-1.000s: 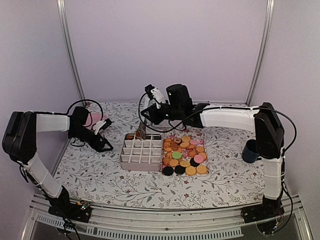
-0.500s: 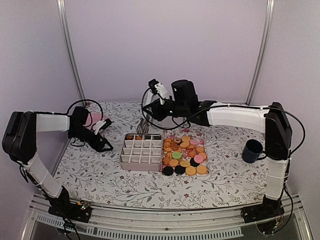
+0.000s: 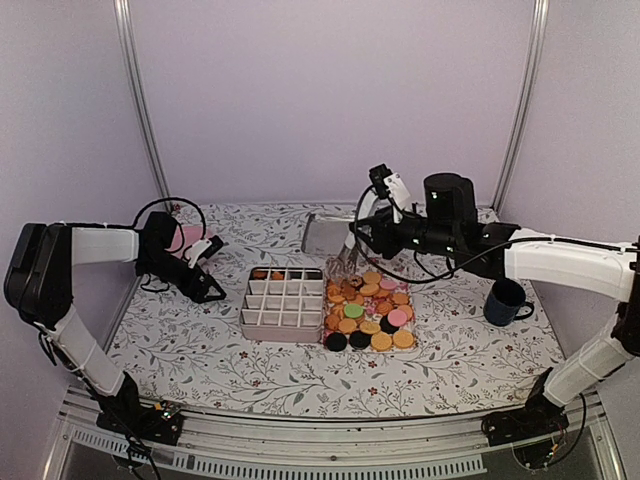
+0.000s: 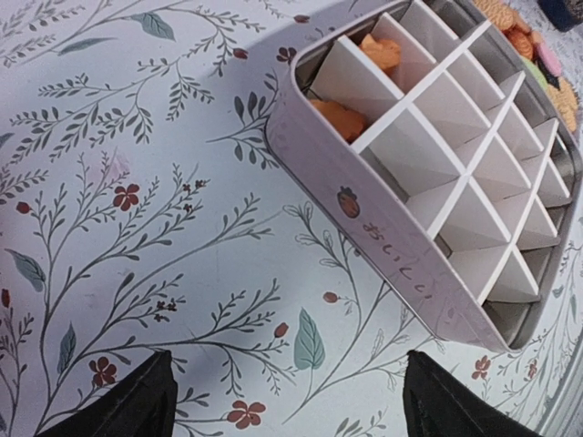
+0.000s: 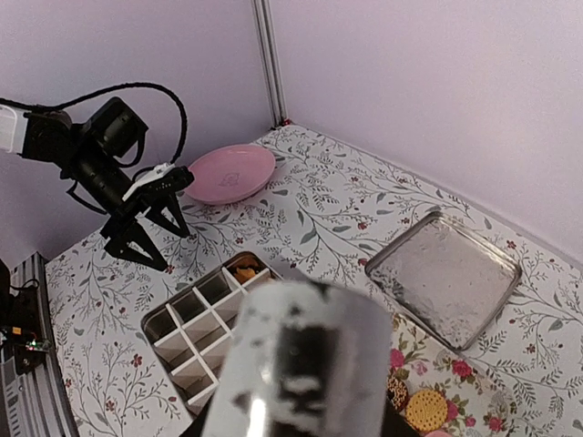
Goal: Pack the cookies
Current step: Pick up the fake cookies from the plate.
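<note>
Fingers (image 4: 127,410) of the left gripper (image 4: 290,411): spread wide, holding nothing, tips low over the tablecloth just beside the box's near-left corner.
Fingers of the right gripper (image 3: 346,262): hanging over the far-left corner of the cookie pile. A blurred pale shape blocks the right wrist view, so I cannot tell whether they are wide, narrow or holding a cookie.

Contents, largest first:
1. Table with white leaf-and-flower printed cloth (image 3: 200,350). It carries everything below.
2. Pale rectangular tin box with white card dividers (image 3: 283,322), at the centre of the table. Its long side lies against the cookie tray.
3. Flat rectangular tray with pink rose print (image 5: 455,369), to the right of the box, under the loose cookies.
4. Square shallow silver metal tray (image 3: 325,235), behind the box and bare.
5. Round pink plate (image 3: 185,238), at far left, behind the left arm.
6. Dark blue mug (image 3: 503,302), to the right, well apart from the cookies.
7. Small round cookies (image 3: 370,325): mostly orange, some black, a few pink, one green, heaped on the rose-print tray.

Progress, as judged: early. Two cells at the box's far-left end each hold an orange cookie (image 4: 342,118). The other cells that show are empty. Nearly the whole pile is yet to be packed.
</note>
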You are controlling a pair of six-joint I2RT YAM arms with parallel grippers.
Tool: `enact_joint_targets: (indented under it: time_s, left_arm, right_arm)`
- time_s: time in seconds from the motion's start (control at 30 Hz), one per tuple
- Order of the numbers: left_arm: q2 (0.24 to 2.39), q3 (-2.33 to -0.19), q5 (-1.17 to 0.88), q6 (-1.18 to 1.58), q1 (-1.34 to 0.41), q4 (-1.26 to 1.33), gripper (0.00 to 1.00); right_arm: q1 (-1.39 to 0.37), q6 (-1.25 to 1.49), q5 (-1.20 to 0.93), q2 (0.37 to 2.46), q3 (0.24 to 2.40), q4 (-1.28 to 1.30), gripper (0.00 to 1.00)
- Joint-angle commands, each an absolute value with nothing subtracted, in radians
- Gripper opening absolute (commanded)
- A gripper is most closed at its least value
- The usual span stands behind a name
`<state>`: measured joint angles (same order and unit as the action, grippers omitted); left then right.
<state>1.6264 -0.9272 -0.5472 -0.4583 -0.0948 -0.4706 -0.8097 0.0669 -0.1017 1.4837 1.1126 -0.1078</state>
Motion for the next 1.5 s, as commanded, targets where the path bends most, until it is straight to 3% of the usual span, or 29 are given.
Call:
enact_joint_targets:
  time_s: [0.0,0.87,1.47]
  left_arm:
    - [1.6,-0.947,-0.558,-0.454,-0.087,-0.483,0.86]
    - [1.614,-0.977,-0.549,-0.456,-0.087,-0.508,0.86]
    - [1.608,-0.956,-0.545,-0.459,-0.086,-0.499,0.86]
  right_arm:
    - [-0.809,0.117,-0.08,1.379,1.005,-0.104,0.33]
    - [-0.877,0.118,0.011,1.464,0.927,-0.143,0.42]
    - [-0.919,0.038,0.203,1.506,0.947,-0.177,0.4]
